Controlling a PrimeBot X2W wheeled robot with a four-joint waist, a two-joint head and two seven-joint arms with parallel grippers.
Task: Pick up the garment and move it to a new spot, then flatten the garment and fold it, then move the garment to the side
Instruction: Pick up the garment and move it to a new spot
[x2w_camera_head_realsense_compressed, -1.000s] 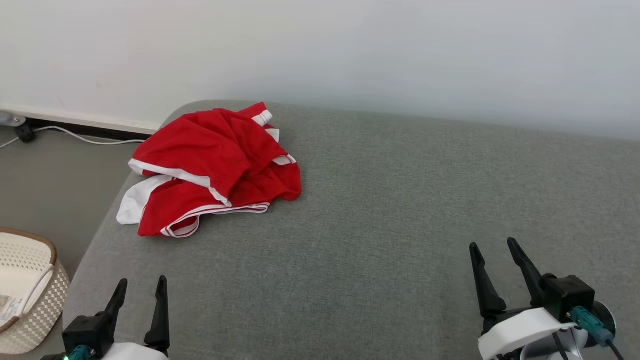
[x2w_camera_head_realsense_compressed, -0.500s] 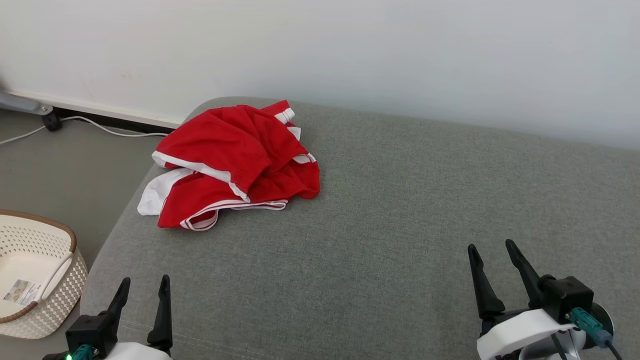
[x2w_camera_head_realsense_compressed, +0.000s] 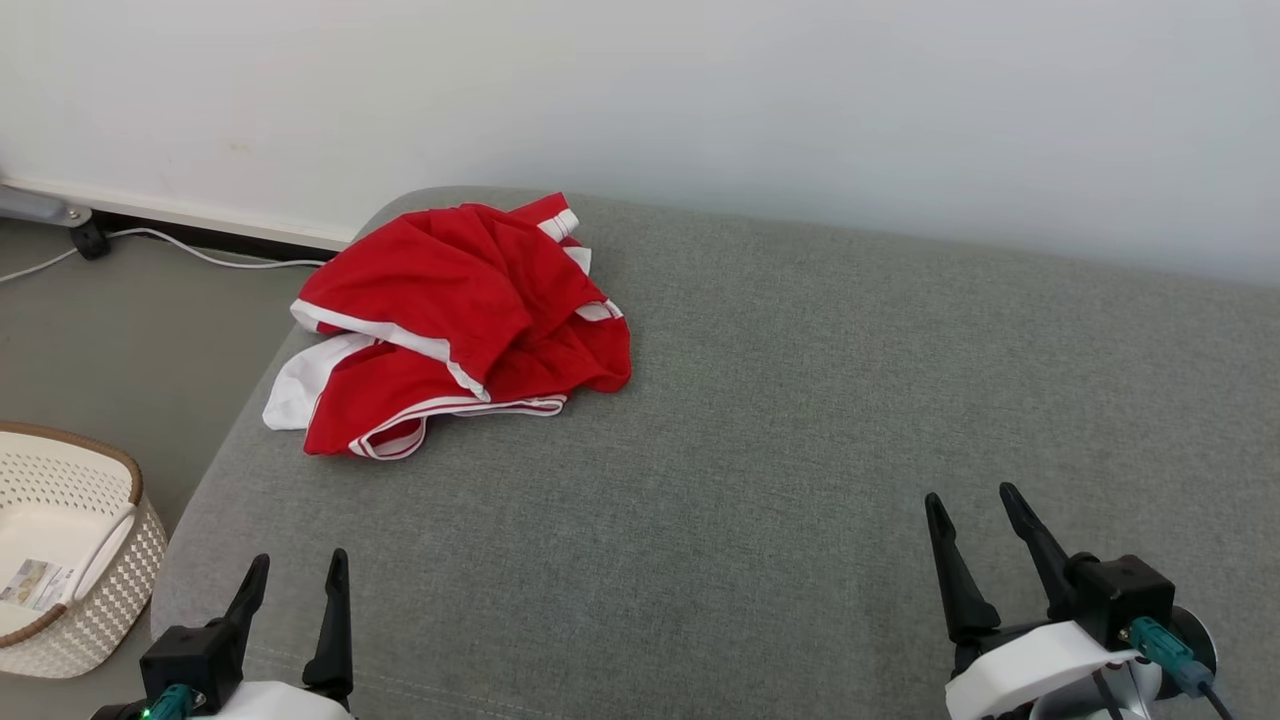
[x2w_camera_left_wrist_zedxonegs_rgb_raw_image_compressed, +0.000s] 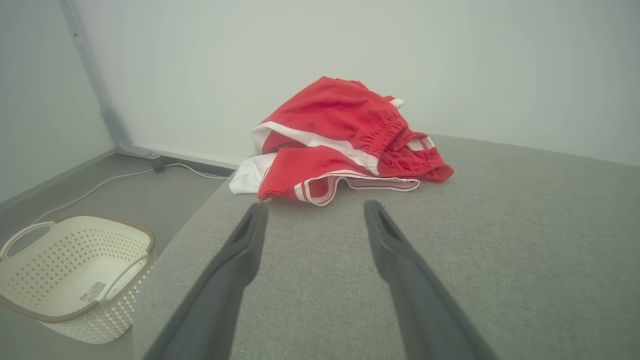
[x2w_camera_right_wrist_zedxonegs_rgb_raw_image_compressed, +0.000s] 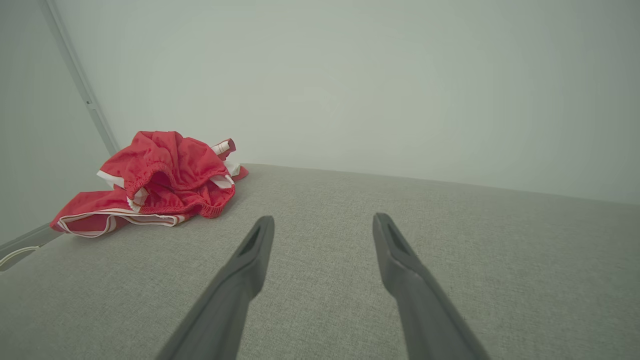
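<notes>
Both spread wide, empty: left gripper, right gripper. Garment lies ahead of the left, far ahead-left of the right; the left wrist view adds a basket lower-left.

Bright, soft, even light. The garment throws only a thin shadow on the cushion. The wrist views bend and dim toward their corners.

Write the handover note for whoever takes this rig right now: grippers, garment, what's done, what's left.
Left gripper: open, empty, at the near left of the grey cushion.
Right gripper: open, empty, near right.
Garment: red with white trim, crumpled at the cushion's far left corner, apart from both grippers.
White basket: on the floor to the left.
Done: nothing yet.
Left: pick up, relocate, flatten, fold, move aside.
</notes>
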